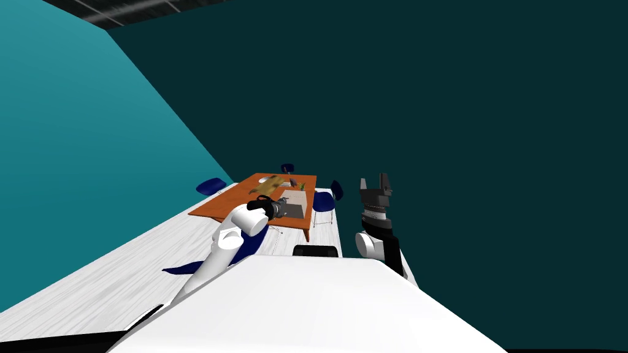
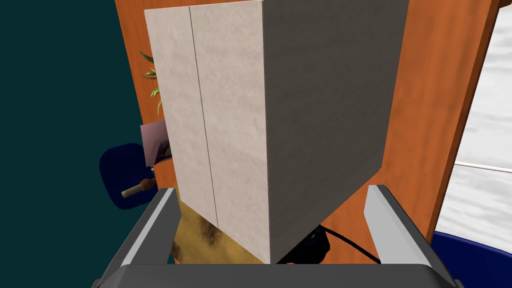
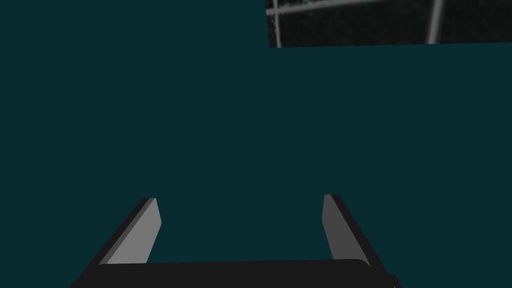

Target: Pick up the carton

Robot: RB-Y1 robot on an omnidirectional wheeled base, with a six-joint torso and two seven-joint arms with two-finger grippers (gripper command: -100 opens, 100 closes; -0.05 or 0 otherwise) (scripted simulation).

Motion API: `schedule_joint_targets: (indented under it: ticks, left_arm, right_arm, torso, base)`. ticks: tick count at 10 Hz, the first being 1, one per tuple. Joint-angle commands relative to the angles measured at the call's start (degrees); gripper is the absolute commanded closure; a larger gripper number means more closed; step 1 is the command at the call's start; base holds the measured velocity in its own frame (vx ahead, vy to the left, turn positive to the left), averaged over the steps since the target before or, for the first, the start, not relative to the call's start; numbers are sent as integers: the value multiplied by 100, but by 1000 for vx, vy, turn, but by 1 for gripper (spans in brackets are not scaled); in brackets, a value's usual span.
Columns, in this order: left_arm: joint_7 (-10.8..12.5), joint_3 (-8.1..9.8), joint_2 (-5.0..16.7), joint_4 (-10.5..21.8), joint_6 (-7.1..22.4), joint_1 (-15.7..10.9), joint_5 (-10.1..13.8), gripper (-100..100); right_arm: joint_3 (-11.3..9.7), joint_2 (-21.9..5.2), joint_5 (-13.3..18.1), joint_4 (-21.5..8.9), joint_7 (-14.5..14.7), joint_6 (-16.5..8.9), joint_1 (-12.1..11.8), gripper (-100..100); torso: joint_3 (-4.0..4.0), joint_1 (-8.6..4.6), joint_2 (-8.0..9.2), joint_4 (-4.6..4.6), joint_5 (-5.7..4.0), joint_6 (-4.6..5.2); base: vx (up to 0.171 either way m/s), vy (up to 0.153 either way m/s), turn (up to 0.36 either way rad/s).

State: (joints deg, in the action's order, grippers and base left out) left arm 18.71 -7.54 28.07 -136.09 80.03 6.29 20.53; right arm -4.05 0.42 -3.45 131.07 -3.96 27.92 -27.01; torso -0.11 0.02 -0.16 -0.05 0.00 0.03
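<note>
The carton (image 2: pixel 270 125) is a big plain box, pale beige on one face and grey on the other, standing on an orange table (image 2: pixel 425 100). My left gripper (image 2: pixel 272 202) is open, and its fingers (image 2: pixel 160 220) stand apart on either side of the carton's near corner with a gap at each side. From the head camera, the carton (image 1: pixel 295 203) sits near the table's front right part, with the left gripper (image 1: pixel 284 208) right at it. My right gripper (image 1: pixel 375 182) is held up to the right of the table, open and empty.
A yellow-brown object (image 2: pixel 200 240) and a black corded item (image 2: pixel 310 245) lie close by the carton. Green leaves (image 2: pixel 151 75) and a small pinkish card (image 2: pixel 156 142) lie beyond it. Blue chairs (image 1: pixel 323 201) ring the table (image 1: pixel 227 205). A dark teal wall rises behind.
</note>
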Motion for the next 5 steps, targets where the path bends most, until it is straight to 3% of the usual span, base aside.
schedule_joint_targets:
  ticks: [1, 5]
  left_arm:
    - [-45, 11, -31, 195, -116, -62, -16, -100]
    - [-149, 36, -103, 650, -385, -206, -53, -100]
  right_arm:
    - [0, 0, 0, 0, 0, 0, 0, 0]
    - [0, 0, 0, 0, 0, 0, 1, 0]
  torso:
    - [0, 0, 0, 0, 0, 0]
    - [9, 1, 15, 4, 0, 1]
  base:
    - [-7, -6, -34]
    - [-19, -9, -39]
